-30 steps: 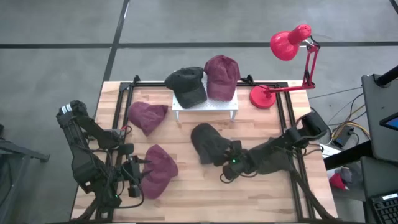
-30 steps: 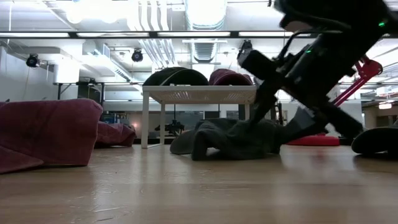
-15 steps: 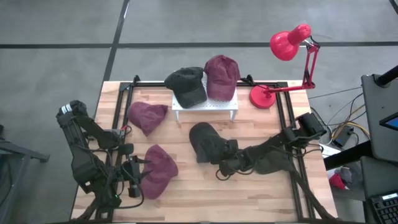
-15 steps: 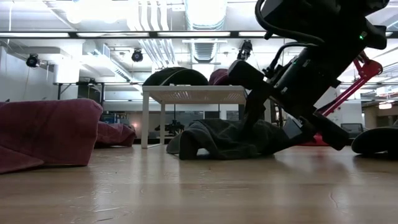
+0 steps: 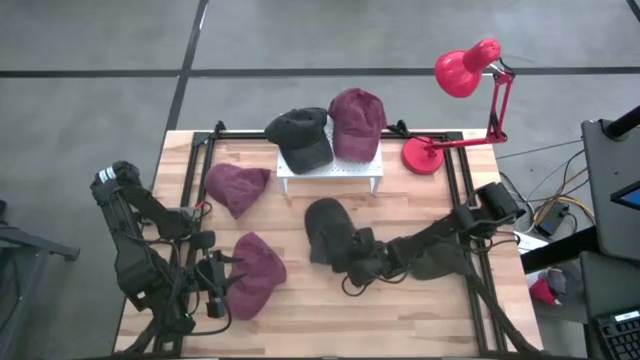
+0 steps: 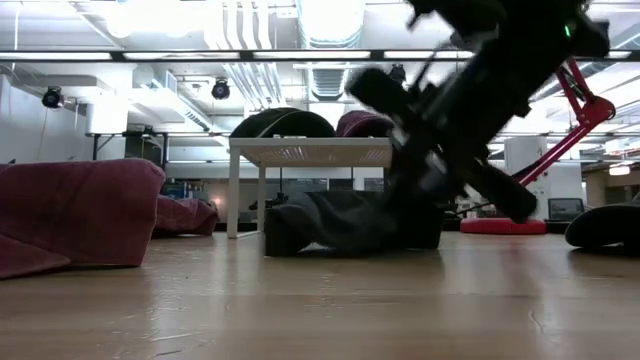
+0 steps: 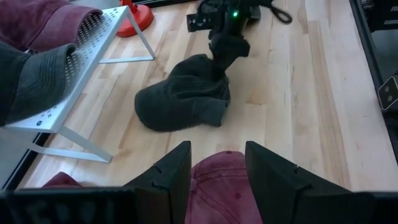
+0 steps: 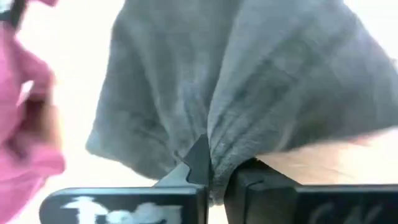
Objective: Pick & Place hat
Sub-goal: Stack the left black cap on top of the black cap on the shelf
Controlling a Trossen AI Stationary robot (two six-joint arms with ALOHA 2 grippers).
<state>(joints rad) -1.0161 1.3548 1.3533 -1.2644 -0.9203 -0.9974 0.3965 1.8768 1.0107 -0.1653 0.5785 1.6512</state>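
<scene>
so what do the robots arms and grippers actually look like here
Both arms are dark, near black, built from chunky jointed segments with black cables looped along them. The left gripper ends in two flat, angular dark fingers. The right gripper has the same dark wedge-shaped fingers, with white lettering on the bar below them, and a small green light glows on that arm's wrist.

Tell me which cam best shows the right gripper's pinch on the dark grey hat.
Right wrist view: the right gripper is shut on a bunched fold of the dark grey hat. High view shows the gripper at the hat's edge. Low view: the arm blurs over it. Left wrist view shows it farther off.
</scene>
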